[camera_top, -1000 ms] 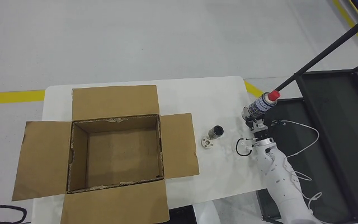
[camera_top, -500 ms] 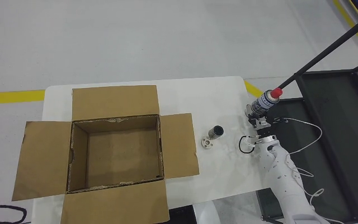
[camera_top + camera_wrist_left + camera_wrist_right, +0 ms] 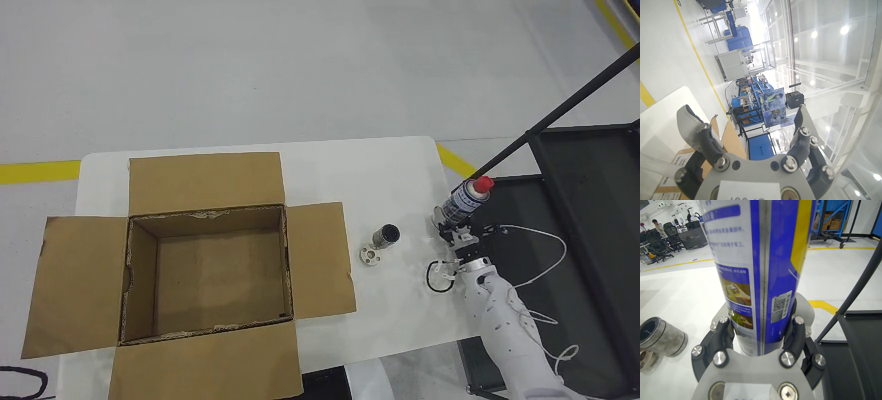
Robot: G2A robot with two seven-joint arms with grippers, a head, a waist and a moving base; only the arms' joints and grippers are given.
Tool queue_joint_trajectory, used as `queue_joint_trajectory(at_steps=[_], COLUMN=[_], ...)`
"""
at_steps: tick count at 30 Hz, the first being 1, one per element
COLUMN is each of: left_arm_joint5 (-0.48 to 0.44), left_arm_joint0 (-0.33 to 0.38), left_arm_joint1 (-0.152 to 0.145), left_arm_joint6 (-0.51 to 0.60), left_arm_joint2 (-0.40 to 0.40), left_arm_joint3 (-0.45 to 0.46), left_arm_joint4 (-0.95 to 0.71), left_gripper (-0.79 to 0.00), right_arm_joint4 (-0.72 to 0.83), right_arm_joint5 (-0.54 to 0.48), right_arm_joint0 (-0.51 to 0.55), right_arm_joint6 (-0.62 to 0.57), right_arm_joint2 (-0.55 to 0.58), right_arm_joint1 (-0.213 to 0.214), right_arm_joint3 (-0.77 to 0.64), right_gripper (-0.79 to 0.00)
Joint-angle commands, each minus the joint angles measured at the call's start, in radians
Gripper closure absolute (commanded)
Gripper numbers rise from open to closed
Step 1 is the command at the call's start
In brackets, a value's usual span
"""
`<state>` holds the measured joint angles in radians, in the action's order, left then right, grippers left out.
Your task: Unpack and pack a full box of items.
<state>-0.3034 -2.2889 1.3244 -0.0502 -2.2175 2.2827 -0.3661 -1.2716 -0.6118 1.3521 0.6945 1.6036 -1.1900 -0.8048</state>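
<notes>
An open cardboard box (image 3: pixel 205 268) lies on the white table (image 3: pixel 380 175), its flaps spread flat and its inside bare. At the table's right edge, my right gripper (image 3: pixel 455 222) is shut on a blue and white spray can (image 3: pixel 465 200) with a red cap. In the right wrist view the spray can (image 3: pixel 761 275) stands upright in the right gripper (image 3: pixel 762 311), held near its base. My left gripper (image 3: pixel 743 111) is open with nothing in it and points up into the room, above a cardboard flap (image 3: pixel 730 136).
A metal cylinder (image 3: pixel 385 236) and a small round flange (image 3: pixel 372 256) lie between the box and the can; the metal cylinder (image 3: pixel 660 336) is close beside the right gripper. A black cart (image 3: pixel 590 220) and a slanting black pole (image 3: pixel 560 105) stand right of the table.
The right gripper, still holding the spray can, first moved slightly right, then came back left and toward the table's near side.
</notes>
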Motion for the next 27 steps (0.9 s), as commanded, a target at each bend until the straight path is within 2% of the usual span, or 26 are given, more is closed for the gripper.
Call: queue_joint_trajectory(at_steps=[1, 11, 27], left_arm_joint5=[0.000, 0.000, 0.000], left_arm_joint0=[0.000, 0.000, 0.000], left_arm_joint1=[0.000, 0.000, 0.000], left_arm_joint6=[0.000, 0.000, 0.000], left_arm_joint2=[0.000, 0.000, 0.000], left_arm_joint3=[0.000, 0.000, 0.000], left_arm_joint4=[0.000, 0.000, 0.000], left_gripper=[-0.785, -0.785, -0.785], right_arm_joint4=[-0.037, -0.079, -0.081], right_arm_joint5=[0.010, -0.034, -0.015], right_arm_joint0=[0.010, 0.055, 0.080], right_arm_joint6=[0.005, 0.001, -0.026], right_arm_joint2=[-0.014, -0.072, -0.095], right_arm_joint1=[0.001, -0.001, 0.004], right_arm_joint3=[-0.009, -0.068, -0.110], right_gripper=[0.000, 0.000, 0.000])
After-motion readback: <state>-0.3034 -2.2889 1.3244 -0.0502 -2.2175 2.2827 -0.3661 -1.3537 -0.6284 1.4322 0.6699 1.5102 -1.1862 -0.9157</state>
